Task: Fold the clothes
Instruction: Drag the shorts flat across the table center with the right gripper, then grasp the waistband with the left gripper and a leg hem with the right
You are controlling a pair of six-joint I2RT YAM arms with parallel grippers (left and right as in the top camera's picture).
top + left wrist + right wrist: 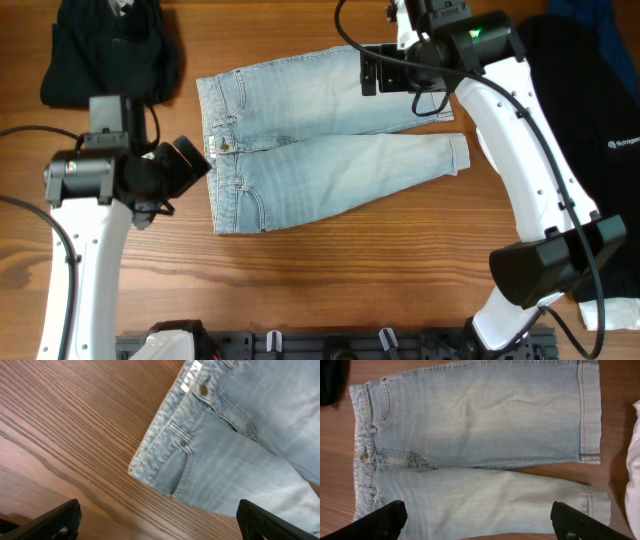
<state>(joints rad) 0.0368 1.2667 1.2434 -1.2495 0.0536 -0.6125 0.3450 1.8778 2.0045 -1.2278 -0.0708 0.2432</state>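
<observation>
Claw-wise, the left claw (158,512) is spread wide open with nothing in it, hanging over bare counter (75,425) just off the waistband corner of the denim shorts (235,450). The right claw (479,512) is open and empty too, up above the shorts near the hem of the leg farthest from the arm bases. In the overhead view it hides a bit of that leg.

The shorts lie flat and unfolded mid-counter. The waistband and button are on the left arm's side, the turned-up hems point the other way, and the two legs splay apart a little at the hems.

Stuff around the shorts:
- a bunched-up black garment (105,50) off the far waistband corner, not touching them
- a bigger black garment with small white lettering (590,110) past the hems, partly behind the right arm
- some white cloth (615,315) further out on the hem side, near the right arm's base
</observation>
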